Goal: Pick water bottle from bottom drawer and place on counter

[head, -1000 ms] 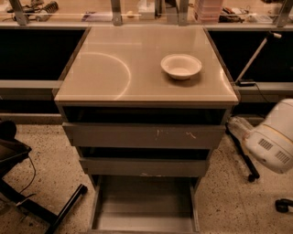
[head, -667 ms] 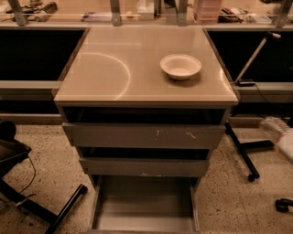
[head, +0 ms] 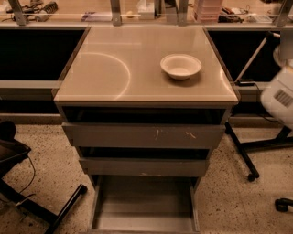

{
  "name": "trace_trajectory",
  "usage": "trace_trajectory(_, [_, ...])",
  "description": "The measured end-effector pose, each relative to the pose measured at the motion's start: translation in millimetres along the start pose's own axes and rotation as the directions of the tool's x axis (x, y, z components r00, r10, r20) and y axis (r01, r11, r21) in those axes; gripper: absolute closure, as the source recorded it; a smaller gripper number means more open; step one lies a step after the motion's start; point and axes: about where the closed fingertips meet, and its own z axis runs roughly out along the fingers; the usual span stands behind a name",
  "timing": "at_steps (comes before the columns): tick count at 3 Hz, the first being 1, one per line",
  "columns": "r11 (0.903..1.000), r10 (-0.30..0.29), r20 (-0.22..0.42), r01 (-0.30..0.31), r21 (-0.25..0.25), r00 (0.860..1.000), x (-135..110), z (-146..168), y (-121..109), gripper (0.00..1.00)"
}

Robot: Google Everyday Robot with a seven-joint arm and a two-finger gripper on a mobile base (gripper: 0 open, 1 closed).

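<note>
The bottom drawer (head: 144,203) is pulled open at the foot of the grey cabinet, and its smooth floor shows nothing on it. The counter (head: 114,68) is the glossy beige top with a curved arc mark. The water bottle is not visible in the drawer or on the counter. My white arm (head: 279,96) is at the right edge, beside the cabinet at about counter height. A blurred pale shape above it is my gripper (head: 284,49). I cannot tell whether it holds anything.
A white round bowl (head: 181,66) sits on the right half of the counter. The two upper drawers (head: 144,135) stand slightly out. A black chair base (head: 249,171) is at the right, another chair (head: 13,155) at the left. A cluttered shelf (head: 137,13) runs behind.
My arm has risen along the right edge, from low beside the drawers to about counter height. The bowl and drawers have not moved.
</note>
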Motion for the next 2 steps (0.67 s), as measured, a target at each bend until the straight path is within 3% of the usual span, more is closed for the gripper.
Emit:
trace_trajectory(1, [0.9988, -0.050, 0.167, 0.050, 0.003, 0.985, -113.7, -41.4, 31.1, 1.00])
trace_trajectory(2, [0.9839, -0.115, 0.269, 0.147, -0.101, 0.956, -194.0, -52.4, 111.9, 1.00])
